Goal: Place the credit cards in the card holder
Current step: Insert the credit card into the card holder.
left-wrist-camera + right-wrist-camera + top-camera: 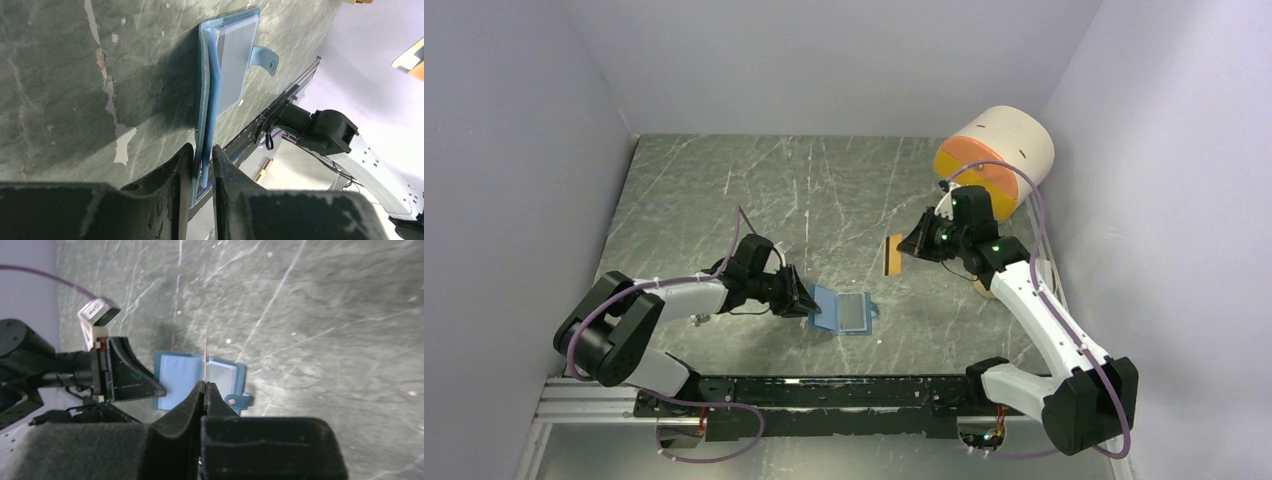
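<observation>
The blue card holder (844, 312) lies open on the marble table with its left cover raised, its paler inside up and its strap tab toward the right. My left gripper (807, 300) is at its left edge. In the left wrist view the fingertips (202, 152) pinch two blue layers of the holder (235, 65) between nearly closed jaws. My right gripper (906, 247) hovers farther back right, shut on a thin credit card (892, 256) whose face looks tan-orange. The right wrist view shows that card (206, 347) edge-on, rising from the gripper (205, 385), with the holder (182, 377) beyond it.
A big cream drum with an orange front (994, 150) stands at the back right corner. A tan piece (982, 288) peeks out under the right arm. Grey walls close in on three sides. A black rail (824, 390) runs along the near edge.
</observation>
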Robot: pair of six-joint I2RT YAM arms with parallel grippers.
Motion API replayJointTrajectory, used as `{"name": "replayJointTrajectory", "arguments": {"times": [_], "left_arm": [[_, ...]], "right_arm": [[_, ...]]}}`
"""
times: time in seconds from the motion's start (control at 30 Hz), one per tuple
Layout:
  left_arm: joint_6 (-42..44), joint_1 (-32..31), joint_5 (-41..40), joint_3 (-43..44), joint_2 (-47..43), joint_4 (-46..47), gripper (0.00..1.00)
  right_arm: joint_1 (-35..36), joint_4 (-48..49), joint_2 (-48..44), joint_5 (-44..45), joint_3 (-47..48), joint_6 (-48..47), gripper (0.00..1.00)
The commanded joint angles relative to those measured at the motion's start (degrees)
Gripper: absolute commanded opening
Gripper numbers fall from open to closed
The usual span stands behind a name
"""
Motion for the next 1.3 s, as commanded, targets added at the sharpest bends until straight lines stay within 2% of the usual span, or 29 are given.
{"name": "replayJointTrajectory", "arguments": {"times": [0.0,0.23,0.33,0.5,0.93,1.27], "left_arm": [[2.6,-0.1,-2.2,2.3,-1.3,-4.8,0.26],[2.6,-0.2,-2.8,0.9,-1.9,-5.1,0.22],[2.8,-0.2,-3.4,0.6,-2.3,-5.8,0.10],[2.9,-0.3,-4.1,-0.6,-3.3,-6.6,0.09],[2.8,-0.5,-6.3,-3.6,-4.8,-7.2,0.31],[3.4,-0.5,-7.2,-4.1,-9.8,-10.3,0.30]], "right_arm": [[3.3,7.2,0.0,-4.5,-2.5,5.2,0.00],[7.6,20.5,-0.2,-9.1,-11.8,10.8,0.00],[9.2,24.9,0.8,-9.7,-15.7,12.2,0.00],[11.7,31.2,4.0,-10.3,-19.4,15.1,0.00],[17.1,46.9,12.9,-9.0,-27.0,17.2,0.00],[17.1,50.7,21.3,-10.1,-28.9,14.4,0.00]]}}
